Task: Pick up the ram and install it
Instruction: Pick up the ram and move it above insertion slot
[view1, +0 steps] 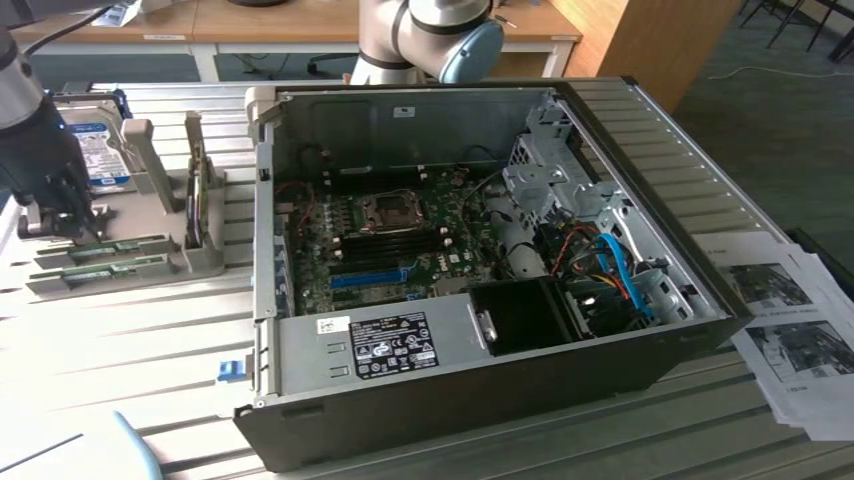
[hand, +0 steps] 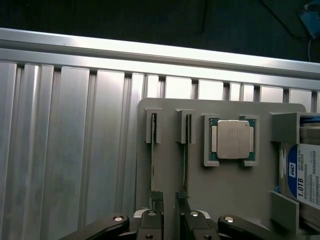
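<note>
The gripper (hand: 169, 196) hangs over the near end of the gray holder (hand: 225, 200). Its two fingers (hand: 156, 202) are spread apart and hold nothing. The ram (hand: 151, 167) stands on its edge in a slot of the holder. A second ram (hand: 185, 167) stands in the slot just beside it. One finger sits at the end of each ram. A square chip (hand: 232, 139) and a hard drive (hand: 306, 175) sit in the holder too. The open computer (view1: 467, 260) stands just beside the holder.
</note>
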